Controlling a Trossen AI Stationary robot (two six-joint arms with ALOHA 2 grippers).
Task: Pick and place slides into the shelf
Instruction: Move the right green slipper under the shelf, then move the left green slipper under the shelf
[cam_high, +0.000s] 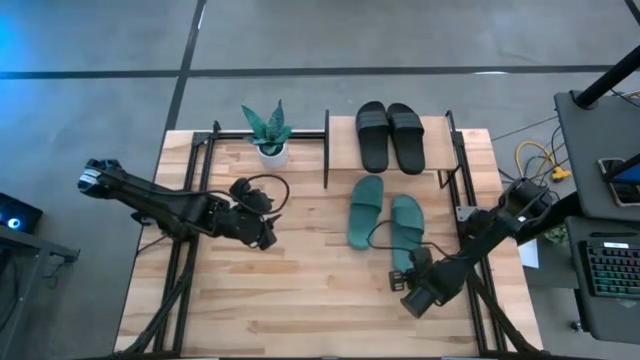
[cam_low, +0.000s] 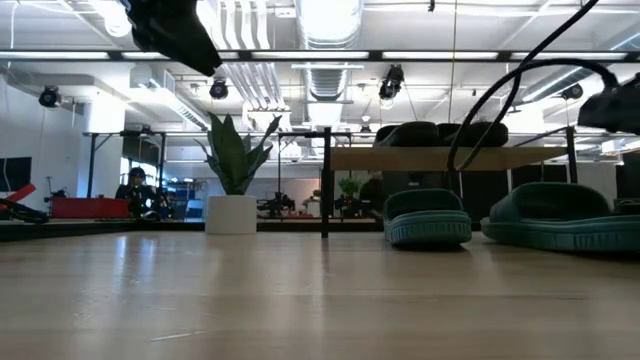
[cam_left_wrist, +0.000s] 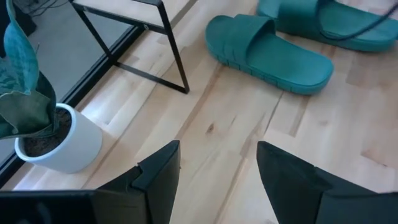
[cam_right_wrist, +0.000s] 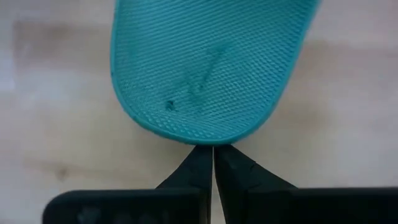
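Observation:
The black slides (cam_high: 390, 137) lie side by side, soles down, on the shelf's (cam_high: 440, 128) light top board at the table's far side. The teal slides (cam_high: 366, 210) rest flat on the table just in front of it, with a black cable across them. My right gripper (cam_high: 412, 290) is shut. In the right wrist view (cam_right_wrist: 213, 149) its tips stand at the heel end of the right-hand teal slide (cam_right_wrist: 208, 68). My left gripper (cam_high: 264, 236) is open and hovers over bare table left of the teal slides, also shown in the left wrist view (cam_left_wrist: 217, 152). My right gripper's shut fingertips (cam_right_wrist: 202, 158) stand at the heel rim (cam_right_wrist: 205, 139) of the right-hand teal slide, coming from its near side and pointing down. I cannot tell whether they touch it. The slide lies flat on the table.
A small potted plant (cam_high: 268, 135) in a white pot stands at the far edge, left of the shelf. The shelf's black posts (cam_high: 327, 150) stand between the plant and the slides. A keyboard and cables lie beyond the table's right edge. Bare wood lies along the near edge.

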